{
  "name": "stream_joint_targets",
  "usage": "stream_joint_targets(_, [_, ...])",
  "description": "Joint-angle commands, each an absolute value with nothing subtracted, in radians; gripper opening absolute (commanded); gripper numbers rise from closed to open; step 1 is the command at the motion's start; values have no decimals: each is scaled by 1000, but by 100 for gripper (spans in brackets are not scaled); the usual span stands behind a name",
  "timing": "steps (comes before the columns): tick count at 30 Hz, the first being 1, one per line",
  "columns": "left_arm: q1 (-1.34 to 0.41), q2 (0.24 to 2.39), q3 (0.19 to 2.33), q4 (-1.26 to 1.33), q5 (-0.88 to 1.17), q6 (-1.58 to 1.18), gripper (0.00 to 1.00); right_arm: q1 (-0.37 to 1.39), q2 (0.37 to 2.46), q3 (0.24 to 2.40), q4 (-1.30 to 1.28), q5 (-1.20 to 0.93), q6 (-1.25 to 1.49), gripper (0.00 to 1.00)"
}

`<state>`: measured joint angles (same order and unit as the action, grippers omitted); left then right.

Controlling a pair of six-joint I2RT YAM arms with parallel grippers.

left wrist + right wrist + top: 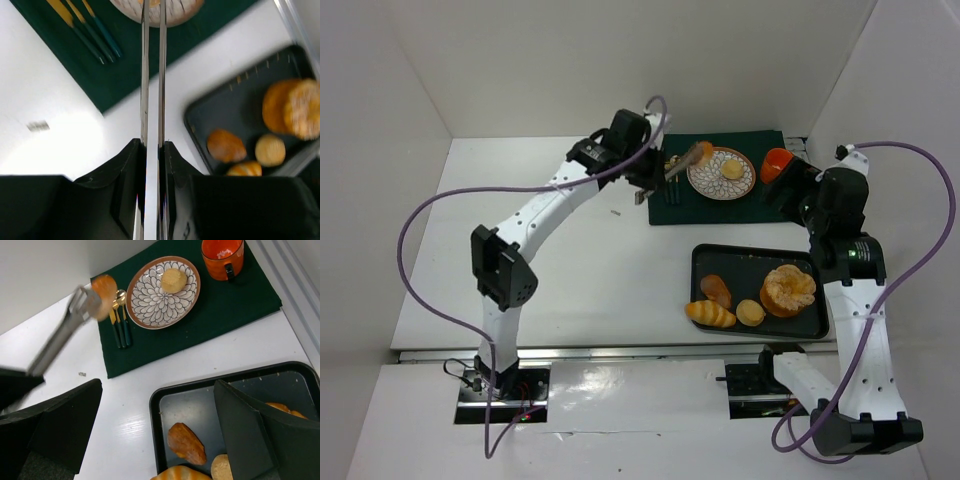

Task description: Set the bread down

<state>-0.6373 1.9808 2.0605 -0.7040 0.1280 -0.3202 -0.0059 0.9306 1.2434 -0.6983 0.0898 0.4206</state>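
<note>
My left gripper (648,178) is shut on metal tongs (676,168). The tongs pinch a brown bread piece (703,152) in the air over the left rim of the patterned plate (708,180). The plate holds one pale bun (732,170). In the right wrist view the held bread (104,290) hangs above the gold cutlery, left of the plate (150,305). In the left wrist view the tongs (152,75) run up between my fingers (127,165). My right gripper (157,425) is open and empty beside the orange cup.
The plate, gold spoons (120,320) and an orange cup (222,257) lie on a green mat (760,205). The tray holds a dark pastry (186,442), a striped roll (710,314), a small bun (751,313) and a large round bread (789,290). White walls enclose the table.
</note>
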Motion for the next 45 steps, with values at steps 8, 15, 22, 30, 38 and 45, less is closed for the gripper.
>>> stream_joint_targets(8, [-581,2355,2450,-552,167,-414,24,2,937,1243,-640,32,405,100])
stream_joint_targets(15, [-571,2425,2450,-512,156,-414,50,2,948,1301,-675,20,405,100])
stream_joint_targets(22, [-571,2350,2384,-512,176,-387,59,2,968,1279,-666,29,414,100])
stream_joint_targets(30, [-589,2033,2178,-566,164,-264,59,2,959,1275,-678,31,425,100])
stream_joint_targets(38, [-781,1732,1857,-798,81,-104,59,2,933,1275,-693,18,443,100])
stream_joint_targets(45, [-923,1562,1597,-813,138,12,60,2,933,1284,-712,18,434,100])
